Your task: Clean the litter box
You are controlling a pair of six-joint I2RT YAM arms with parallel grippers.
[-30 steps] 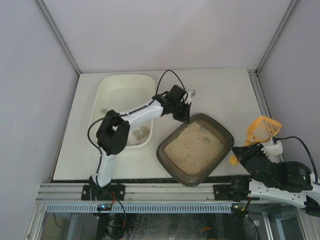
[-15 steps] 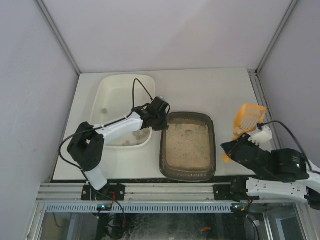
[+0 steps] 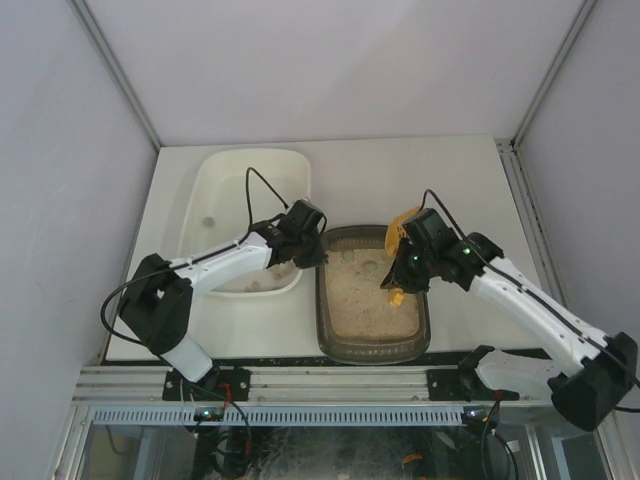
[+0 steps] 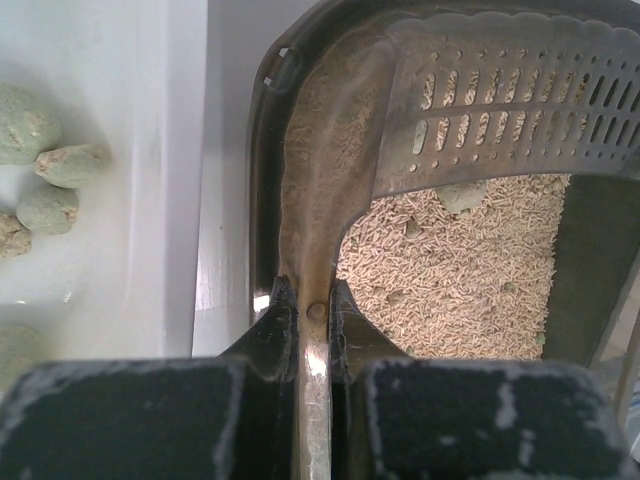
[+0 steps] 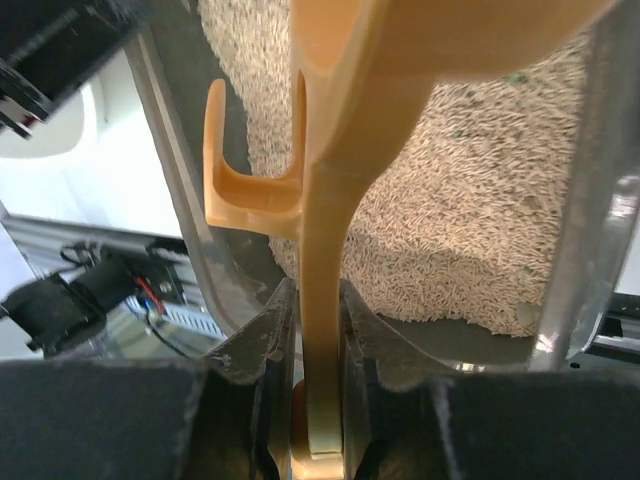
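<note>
1. Sitting on a cream tabletop [image 3: 420,180], the litter box [image 3: 375,352] lies close to the front edge, about midway across. Its long sides run front to back.
2. Pale grey walls [image 3: 330,70] close in the table behind the box and to either side of it. Metal bars [image 3: 115,70] run up the two back corners.
3. A metal rail [image 3: 330,385] runs along the table edge just in front of the box. Both arm bases are bolted to it, one to the left of the box and one to the right.
4. A white tub [image 3: 235,185] stands just left of the box, reaching farther back than the box does. Greenish clumps [image 3: 257,284] lie in the tub's near end.
5. Beige litter [image 3: 365,305] covers the floor of the box, with a few lumps showing toward its far end.
6. The left claw [image 4: 312,312] is clamped tight on the box's left rim, near the far corner, on the side facing the tub.
7. The right claw [image 5: 322,300] grips the handle of an orange scoop [image 5: 400,50]. The scoop is over the right half of the box, above the litter.
</note>
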